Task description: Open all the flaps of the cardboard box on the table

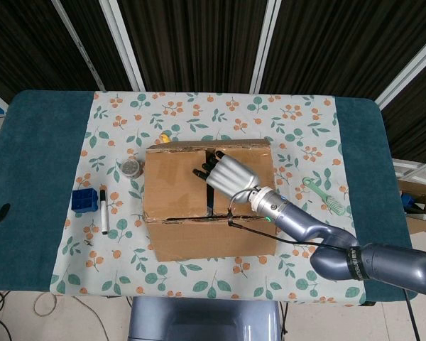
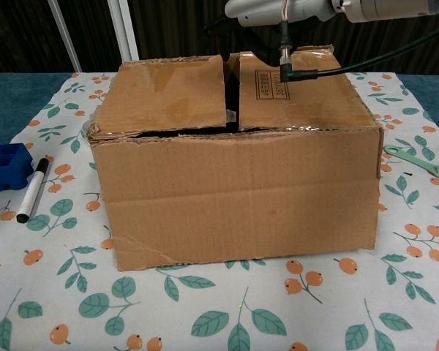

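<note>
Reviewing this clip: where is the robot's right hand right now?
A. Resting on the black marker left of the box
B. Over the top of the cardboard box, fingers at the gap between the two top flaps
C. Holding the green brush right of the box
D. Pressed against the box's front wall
B: in the head view the right hand sits over the cardboard box, its fingers reaching the dark gap between the top flaps.

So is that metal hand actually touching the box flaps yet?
Cannot tell. In the head view the right hand lies over the seam of the cardboard box; the chest view cuts the hand off at the top edge.
</note>
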Tool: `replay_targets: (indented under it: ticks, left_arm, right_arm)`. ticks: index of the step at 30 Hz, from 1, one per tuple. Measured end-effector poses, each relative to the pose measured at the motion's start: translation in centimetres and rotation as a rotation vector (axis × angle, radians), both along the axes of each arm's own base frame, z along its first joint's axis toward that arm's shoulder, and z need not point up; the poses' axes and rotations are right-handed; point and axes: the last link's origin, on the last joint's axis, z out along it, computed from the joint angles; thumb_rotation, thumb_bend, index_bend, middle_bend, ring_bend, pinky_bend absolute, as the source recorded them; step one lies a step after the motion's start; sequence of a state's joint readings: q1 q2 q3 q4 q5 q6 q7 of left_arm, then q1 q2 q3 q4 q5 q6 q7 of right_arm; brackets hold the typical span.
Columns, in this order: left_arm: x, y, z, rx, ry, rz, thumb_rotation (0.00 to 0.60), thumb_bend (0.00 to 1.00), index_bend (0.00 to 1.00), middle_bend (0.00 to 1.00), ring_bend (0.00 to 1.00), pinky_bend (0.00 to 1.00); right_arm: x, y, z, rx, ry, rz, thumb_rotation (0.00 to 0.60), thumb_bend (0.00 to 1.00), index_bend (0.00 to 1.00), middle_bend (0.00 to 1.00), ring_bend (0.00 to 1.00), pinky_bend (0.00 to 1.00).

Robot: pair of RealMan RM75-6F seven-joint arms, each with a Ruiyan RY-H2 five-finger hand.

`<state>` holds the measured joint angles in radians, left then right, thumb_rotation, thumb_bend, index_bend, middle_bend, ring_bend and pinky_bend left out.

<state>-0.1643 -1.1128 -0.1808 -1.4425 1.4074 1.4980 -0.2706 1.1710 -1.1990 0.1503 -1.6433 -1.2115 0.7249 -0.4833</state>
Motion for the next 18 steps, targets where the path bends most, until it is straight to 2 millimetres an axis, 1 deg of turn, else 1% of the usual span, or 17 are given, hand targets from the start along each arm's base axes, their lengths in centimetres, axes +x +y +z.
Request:
replay_targets:
  ticks: [13,18]
  left_arm:
    - [0.1,0.1,-0.1,0.002,0.007,0.003,0.600,0.22,0.09,0.00,0.00,0.00]
    - [0.2,0.1,-0.3,-0.004,0.010,0.000,0.600,0.22,0.09,0.00,0.00,0.00]
  right_arm:
    - [-2.0,-0.6,-1.1,0.043,0.004,-0.027,0.600,1.00,0.17,0.30,0.29,0.26]
    - [-2.3,-0.4,-1.5,0.061,-0.009,-0.034,0.600,1.00,0.17,0.30,0.28,0.26]
